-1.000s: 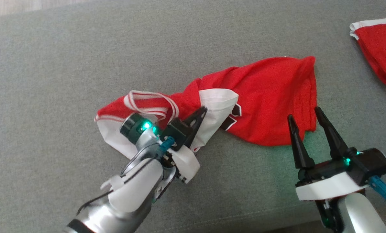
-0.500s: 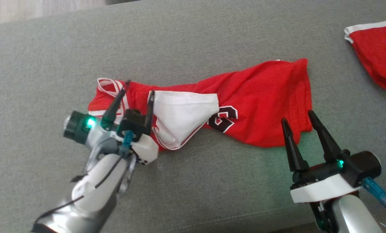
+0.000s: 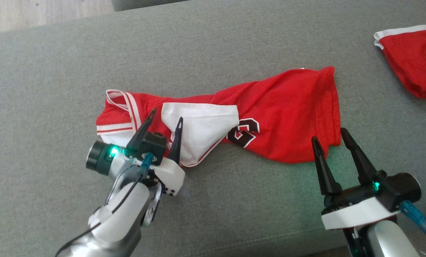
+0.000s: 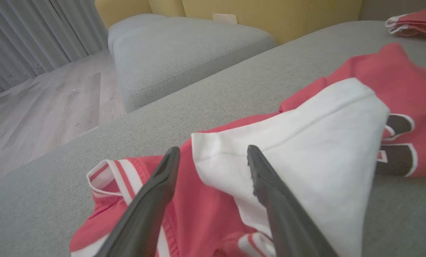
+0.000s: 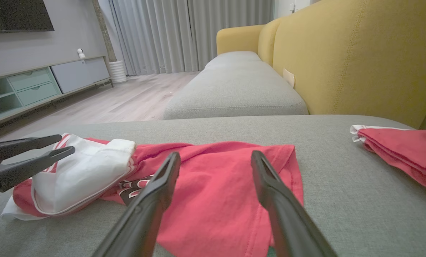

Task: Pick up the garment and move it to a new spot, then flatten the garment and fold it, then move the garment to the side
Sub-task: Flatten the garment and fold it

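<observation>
Head view: I see the shirt (image 3: 287,107) stretched left to right, left claw (image 3: 166,115) and right claw (image 3: 329,134) both released, one at each end.

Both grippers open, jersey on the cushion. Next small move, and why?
Probably lower the left gripper and pinch the white flap by its edge: the garment lies twisted on the cushion, flap folded over, so it needs spreading flat.
</observation>
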